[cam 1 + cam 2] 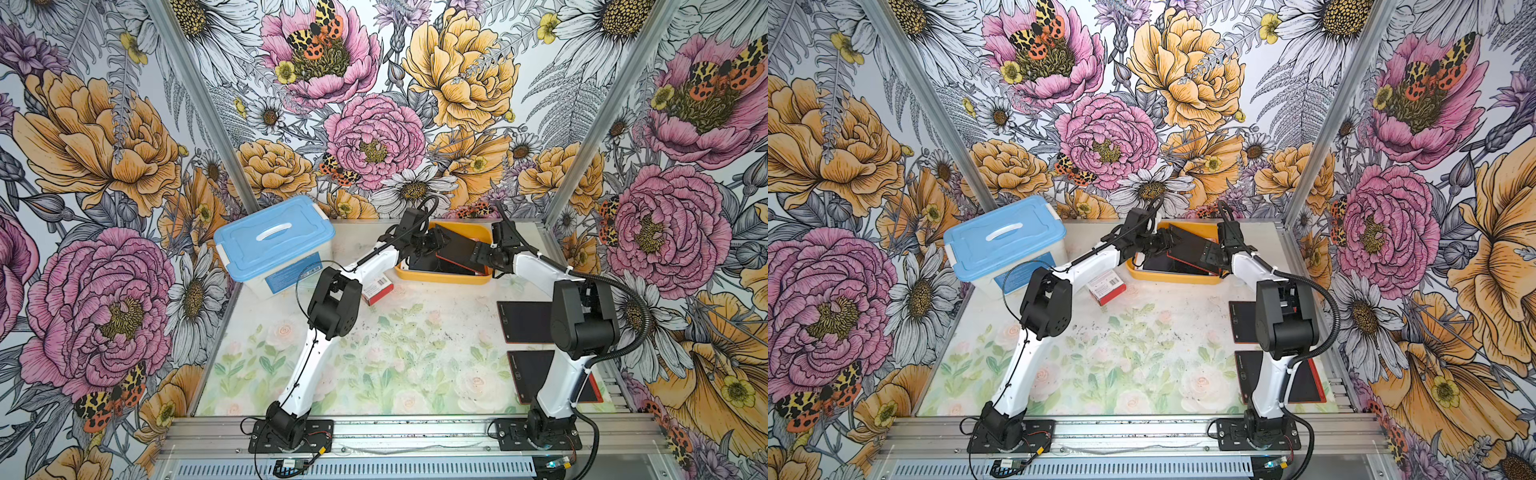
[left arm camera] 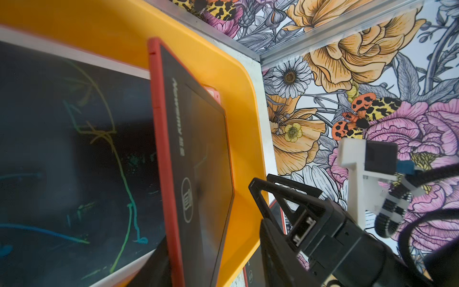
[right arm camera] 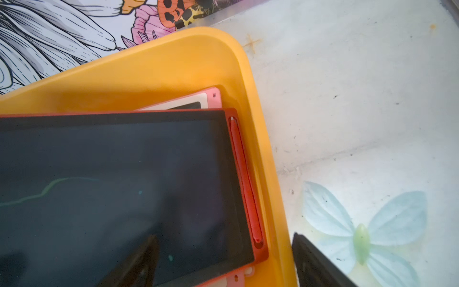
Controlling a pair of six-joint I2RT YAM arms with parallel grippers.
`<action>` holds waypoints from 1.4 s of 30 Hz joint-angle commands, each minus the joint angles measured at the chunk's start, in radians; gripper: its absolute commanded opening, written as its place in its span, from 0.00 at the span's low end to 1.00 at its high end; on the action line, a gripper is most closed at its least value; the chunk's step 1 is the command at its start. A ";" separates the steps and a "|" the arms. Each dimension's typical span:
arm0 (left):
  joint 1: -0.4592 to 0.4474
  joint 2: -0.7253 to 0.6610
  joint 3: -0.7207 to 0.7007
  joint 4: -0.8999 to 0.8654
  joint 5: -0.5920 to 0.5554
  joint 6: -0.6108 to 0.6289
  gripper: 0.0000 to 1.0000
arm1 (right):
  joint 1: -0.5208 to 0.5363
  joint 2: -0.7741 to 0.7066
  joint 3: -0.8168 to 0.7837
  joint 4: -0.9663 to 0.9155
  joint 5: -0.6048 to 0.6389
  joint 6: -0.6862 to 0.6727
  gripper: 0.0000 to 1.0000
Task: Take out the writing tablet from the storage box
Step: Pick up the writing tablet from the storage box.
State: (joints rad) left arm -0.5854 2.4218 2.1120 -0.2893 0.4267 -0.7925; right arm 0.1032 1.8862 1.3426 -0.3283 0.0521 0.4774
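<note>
Top views, both, read left to right.
- Translucent box with blue lid (image 1: 274, 245): back left of table (image 1: 395, 345).
- Red-and-white carton (image 1: 377, 289): near the storage box's front left corner.
- Left gripper (image 1: 434, 244): at the tablet's left end; cannot tell whether its jaws clamp the frame.
- Storage box (image 1: 440, 277): yellow-orange, back centre.
- Writing tablet (image 1: 459, 249): red-framed, inside the storage box, tilted above a flat white-framed tablet (image 2: 74, 149) bearing coloured scribbles.
- Right gripper (image 1: 478, 254): jaws wide apart, one finger (image 3: 139, 261) over the screen, its mate outside the rim.
- Far tablet (image 1: 524, 322) and near tablet (image 1: 532, 376): flat on the table, right side.
</note>
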 commanded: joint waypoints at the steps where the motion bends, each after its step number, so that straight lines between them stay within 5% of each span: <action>1: -0.001 -0.046 0.019 -0.008 -0.022 0.006 0.43 | -0.008 -0.052 -0.023 0.028 0.010 -0.014 0.87; 21: 0.006 -0.077 -0.014 0.024 -0.013 -0.065 0.00 | -0.010 -0.119 -0.049 0.028 0.021 -0.014 0.88; 42: 0.001 -0.516 -0.559 0.296 -0.059 -0.111 0.00 | 0.017 -0.464 -0.219 0.025 0.087 -0.026 0.89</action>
State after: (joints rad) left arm -0.5739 1.9850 1.6150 -0.0822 0.3988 -0.9031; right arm 0.1032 1.4834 1.1526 -0.3058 0.1005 0.4625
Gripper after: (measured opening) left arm 0.077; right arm 0.889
